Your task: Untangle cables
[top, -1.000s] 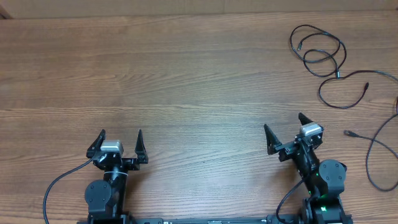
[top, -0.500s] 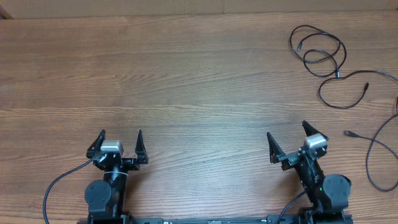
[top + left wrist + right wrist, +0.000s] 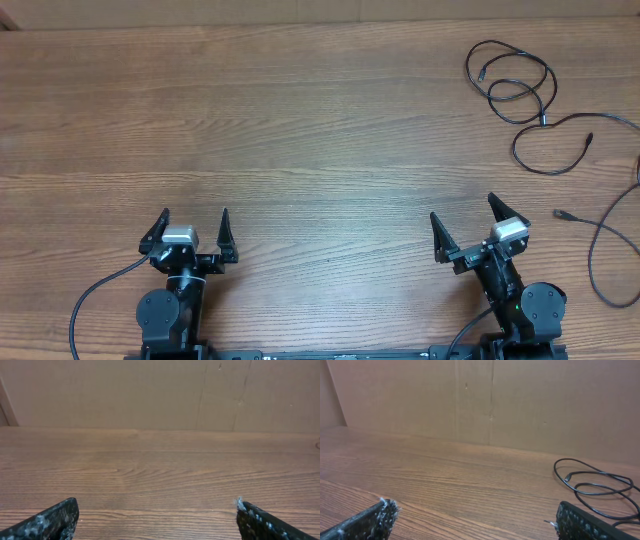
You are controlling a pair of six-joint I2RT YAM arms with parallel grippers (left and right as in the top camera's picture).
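Thin black cables point(image 3: 520, 85) lie in loose loops at the far right of the table, and a further cord with a small plug point(image 3: 563, 214) trails along the right edge. In the right wrist view the cables point(image 3: 600, 485) curl on the wood ahead and to the right. My right gripper point(image 3: 463, 215) point(image 3: 472, 510) stands open near the front right, empty, well short of the loops. At the front left my left gripper point(image 3: 194, 218) point(image 3: 156, 510) is open too, with only bare wood between its fingers.
The wooden table point(image 3: 300, 130) stretches wide between the arms and the far edge. A brown cardboard wall point(image 3: 160, 390) rises behind the table. A thin black cable point(image 3: 85, 300) runs from near the left arm's wrist.
The right arm drew back a little toward the front and shifted slightly right, its gripper still open. The left arm and the cables stayed where they were.
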